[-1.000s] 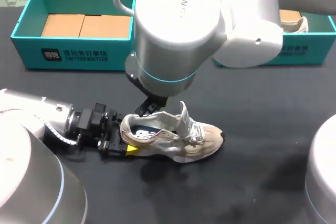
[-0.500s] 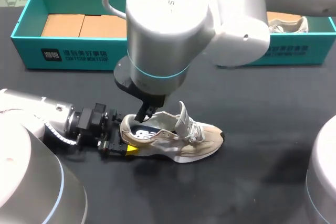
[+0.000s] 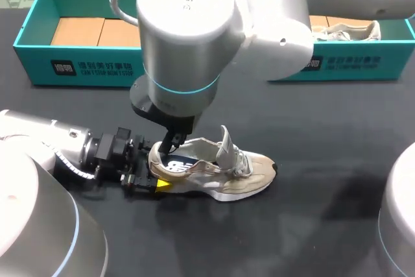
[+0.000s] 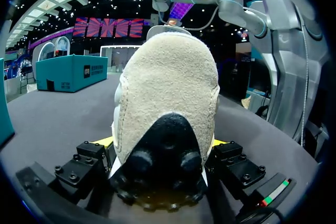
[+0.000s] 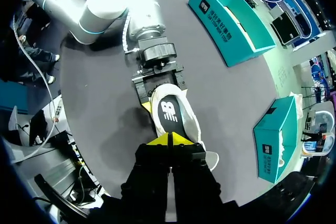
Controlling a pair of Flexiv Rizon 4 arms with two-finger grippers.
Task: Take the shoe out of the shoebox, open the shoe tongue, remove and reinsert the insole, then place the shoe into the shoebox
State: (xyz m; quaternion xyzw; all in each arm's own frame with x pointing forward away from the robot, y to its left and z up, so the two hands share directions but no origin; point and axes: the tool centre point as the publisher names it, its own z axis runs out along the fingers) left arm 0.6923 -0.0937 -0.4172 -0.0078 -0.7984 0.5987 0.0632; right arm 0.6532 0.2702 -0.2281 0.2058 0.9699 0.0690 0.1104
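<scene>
A beige shoe (image 3: 224,174) lies on its sole on the black table, toe to the right, its tongue (image 3: 225,144) standing up. My left gripper (image 3: 148,173) comes in low from the left, its fingers set wide against both sides of the heel (image 4: 168,93). From above, my right gripper (image 3: 171,144) points down into the shoe's opening near the heel. In the right wrist view its yellow tips (image 5: 169,141) are pressed together just over the dark blue insole (image 5: 169,113), which lies inside the shoe. I see nothing pinched between them.
Two teal shoeboxes stand along the back edge. The left box (image 3: 39,63) holds brown cardboard, and the right box (image 3: 363,63) holds another pale shoe (image 3: 353,30). My right arm's big body hangs over the table's middle and hides part of it.
My right arm has swung to the left, and its gripper has slid along the shoe's opening towards the heel. The left arm and the shoe have stayed put.
</scene>
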